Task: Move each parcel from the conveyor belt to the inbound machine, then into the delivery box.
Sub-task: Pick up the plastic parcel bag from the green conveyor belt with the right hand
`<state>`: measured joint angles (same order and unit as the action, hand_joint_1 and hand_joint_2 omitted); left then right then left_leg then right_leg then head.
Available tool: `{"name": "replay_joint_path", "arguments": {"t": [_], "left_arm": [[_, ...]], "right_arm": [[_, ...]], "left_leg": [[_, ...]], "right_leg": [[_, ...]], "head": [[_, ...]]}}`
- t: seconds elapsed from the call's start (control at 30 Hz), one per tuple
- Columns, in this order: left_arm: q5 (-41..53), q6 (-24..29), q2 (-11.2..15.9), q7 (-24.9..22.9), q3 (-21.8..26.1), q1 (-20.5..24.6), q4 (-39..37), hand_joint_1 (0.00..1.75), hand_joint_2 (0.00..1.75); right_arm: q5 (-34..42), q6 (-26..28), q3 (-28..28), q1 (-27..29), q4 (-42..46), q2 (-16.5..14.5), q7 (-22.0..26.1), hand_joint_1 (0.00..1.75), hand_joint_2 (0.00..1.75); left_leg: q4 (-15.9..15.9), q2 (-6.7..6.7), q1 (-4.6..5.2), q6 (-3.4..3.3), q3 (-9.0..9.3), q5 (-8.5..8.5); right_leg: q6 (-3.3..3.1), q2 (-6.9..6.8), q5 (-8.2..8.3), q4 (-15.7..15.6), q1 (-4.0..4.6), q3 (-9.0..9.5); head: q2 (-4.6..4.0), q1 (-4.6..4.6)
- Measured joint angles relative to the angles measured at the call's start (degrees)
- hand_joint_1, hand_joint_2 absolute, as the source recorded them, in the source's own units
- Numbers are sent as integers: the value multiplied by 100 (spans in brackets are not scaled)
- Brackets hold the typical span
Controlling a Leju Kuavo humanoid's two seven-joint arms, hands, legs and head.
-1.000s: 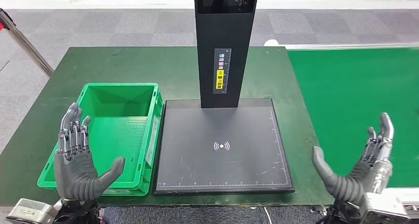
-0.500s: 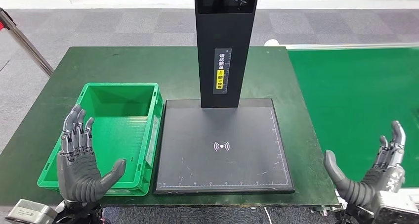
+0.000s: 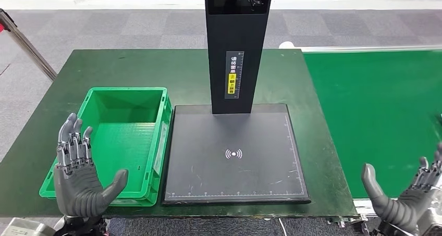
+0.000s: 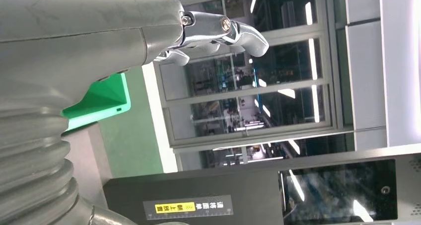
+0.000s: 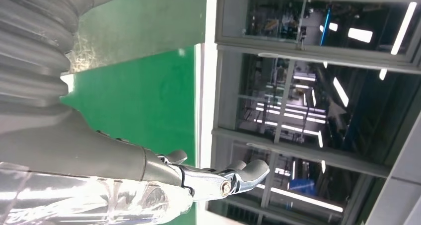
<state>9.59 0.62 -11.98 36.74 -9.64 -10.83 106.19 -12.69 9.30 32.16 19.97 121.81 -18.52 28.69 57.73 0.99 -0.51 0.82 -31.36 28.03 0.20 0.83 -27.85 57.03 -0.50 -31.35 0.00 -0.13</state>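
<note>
both hands are spread wide and hold nothing: the left hand is raised at the green box's near left corner, the right hand at the green belt's near edge. the black scanner pad lies between them.

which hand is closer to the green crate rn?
Left. The left hand is open over the green crate's near-left corner. The right hand is open far across the scanner platform, by the conveyor belt.

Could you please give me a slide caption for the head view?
Both robot hands, left and right, open beside empty crate, scanner and bare belt.
</note>
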Motion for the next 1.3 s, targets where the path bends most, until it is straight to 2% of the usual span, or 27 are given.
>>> {"name": "replay_joint_path", "arguments": {"t": [0.13,0.23,0.27,0.37,0.6,0.77,0.97,1.17,1.3], "left_arm": [[-45,24,0,7,1,-31,26,0,175],[-93,107,0,31,6,-31,28,0,175],[-109,144,0,43,10,-32,33,0,175],[-143,232,1,70,21,-38,69,0,175],[-192,397,2,106,34,-101,171,0,175],[-201,566,5,110,50,-137,254,0,175],[-196,520,24,134,76,-136,303,0,175],[-334,253,33,192,181,-39,311,0,175],[-494,65,45,257,273,64,270,0,175]], "right_arm": [[-15,119,1,-4,8,-6,-24,0,175],[-108,193,1,-10,8,-8,-30,0,44],[-165,208,1,-19,7,-8,-17,0,44],[-397,239,1,-77,7,-8,9,0,175],[-1239,375,1,-172,7,80,-337,0,175],[-2210,110,51,-283,-11,417,-869,0,175],[-2605,-183,295,-420,-80,800,-1096,0,175],[-3089,-964,697,-537,-215,1308,-1208,0,175],[-3394,-1578,1274,-632,-337,1691,-892,0,175]], "left_leg": [[0,1,0,0,-1,0],[0,0,0,0,-1,0],[0,0,0,0,-1,0],[0,0,0,0,-1,0],[0,1,0,0,-1,0],[0,1,1,0,-1,0],[0,2,2,-1,0,0],[1,3,3,-1,0,0],[1,5,8,-2,0,0]], "right_leg": [[0,-1,0,0,0,1],[0,-1,0,0,-1,1],[0,-1,0,0,-1,1],[0,-1,0,0,-1,2],[0,-1,0,0,-1,4],[0,-1,0,0,-1,3],[1,-2,1,-1,-3,3],[1,-2,1,-1,-4,1],[2,-4,1,-2,-9,2]], "head": [[0,0],[0,0],[0,0],[0,0],[0,-1],[0,-1],[0,-1],[0,1],[0,0]]}}
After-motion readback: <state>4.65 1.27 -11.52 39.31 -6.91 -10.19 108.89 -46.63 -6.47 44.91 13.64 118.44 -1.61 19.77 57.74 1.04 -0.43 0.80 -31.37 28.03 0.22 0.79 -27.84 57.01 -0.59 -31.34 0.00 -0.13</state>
